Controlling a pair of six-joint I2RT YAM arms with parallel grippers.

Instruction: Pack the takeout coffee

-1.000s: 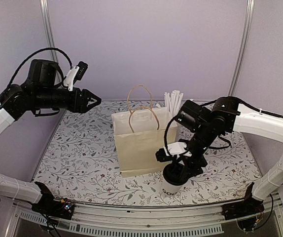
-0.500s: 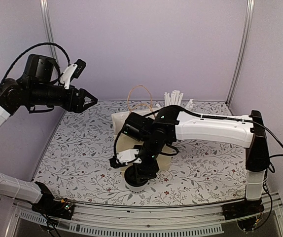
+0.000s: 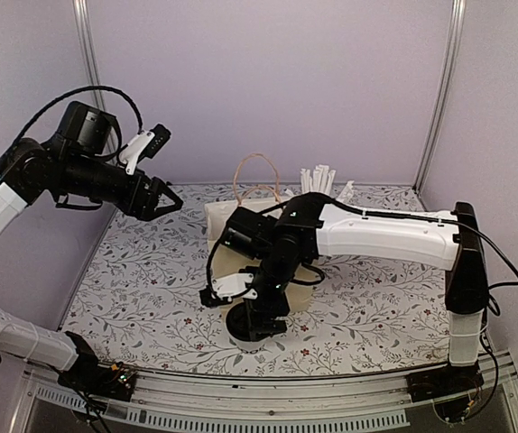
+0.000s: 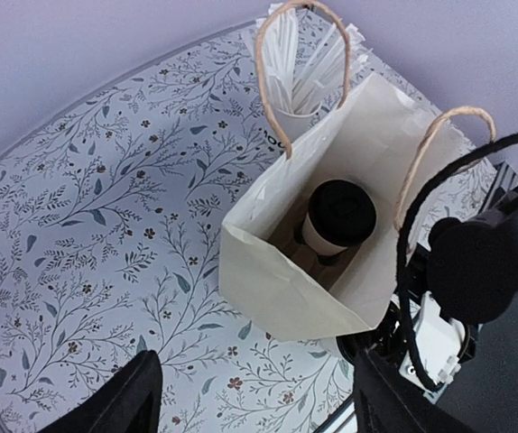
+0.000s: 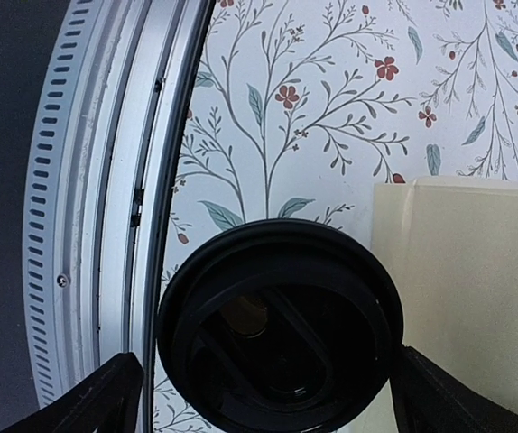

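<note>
Sliding that white paper cup with the black round plastic lid (image 5: 277,316) leftward is finished, then? A second ago it stood at the lower right of the overhead view.

Yes. It now stands at the lower centre of that view, on the leaf-and-flower printed tablecloth (image 3: 142,289), just in front of the cream paper bag with twisted rope handles (image 4: 277,289). The newest change is in the right gripper (image 3: 257,317). Its jaws have sprung wide, and in the right wrist view both fingers stand clear of the lid, one at each bottom corner. Nothing is held.

So the coffee isn't packed.

Not yet, I judge. It is outside the bag, close by its front wall, and I cannot tell whether they touch. It reads as a set-down before a fresh grip and a lift over the bag's mouth.

And the left gripper (image 3: 161,200)?

Part open, and empty. It hovers at the upper left, looking down into the bag, where another black-lidded cup (image 4: 342,212) already sits.

How does our cup look?

Upright, with the lid seated level, a raised rim and a sunken centre. From above, the lid hides nearly all the white side, so no lettering shows.
</note>
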